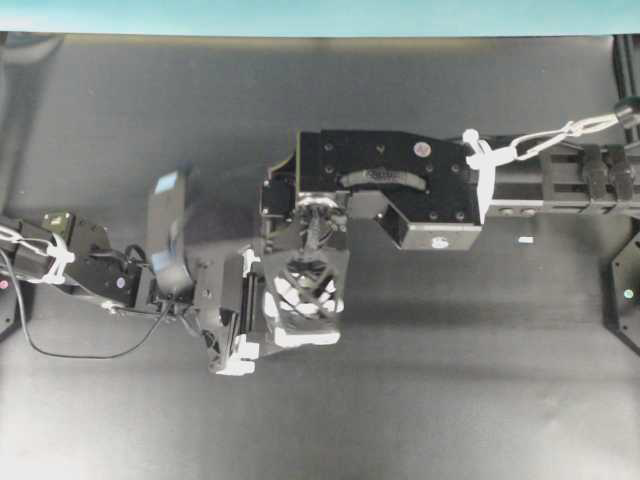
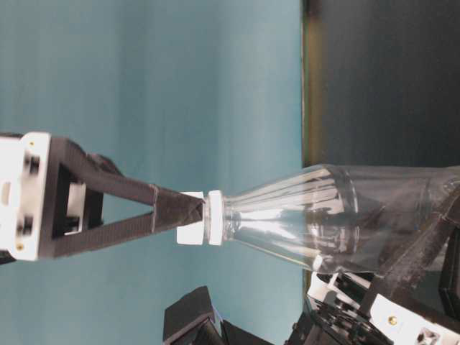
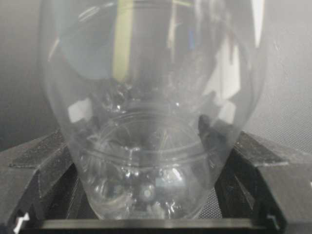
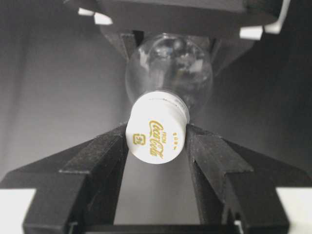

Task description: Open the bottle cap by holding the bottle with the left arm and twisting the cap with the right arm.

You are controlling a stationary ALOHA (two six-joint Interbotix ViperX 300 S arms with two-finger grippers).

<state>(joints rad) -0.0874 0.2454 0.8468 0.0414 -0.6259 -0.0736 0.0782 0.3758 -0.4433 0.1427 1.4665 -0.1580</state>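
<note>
The clear bottle [image 2: 323, 215] stands upright under the right arm. My left gripper [image 3: 146, 161] is shut on its lower body, with a finger [image 3: 44, 161] pressed to each side; it also shows in the table-level view [image 2: 402, 266]. The white cap [image 4: 157, 132] with gold lettering sits on the neck. My right gripper [image 4: 157, 141] is shut on the cap, with its black fingers [image 4: 105, 151] touching both sides; the pinch also shows in the table-level view [image 2: 188, 214]. In the overhead view the right gripper [image 1: 312, 285] hides the bottle, and the left gripper [image 1: 262, 310] reaches in from the left.
A tiny white fleck [image 1: 525, 240] lies on the black table [image 1: 450, 380] below the right arm. A teal wall [image 1: 320, 15] runs along the table's far edge. Arm bases stand at the left [image 1: 10, 290] and right [image 1: 625, 290] edges.
</note>
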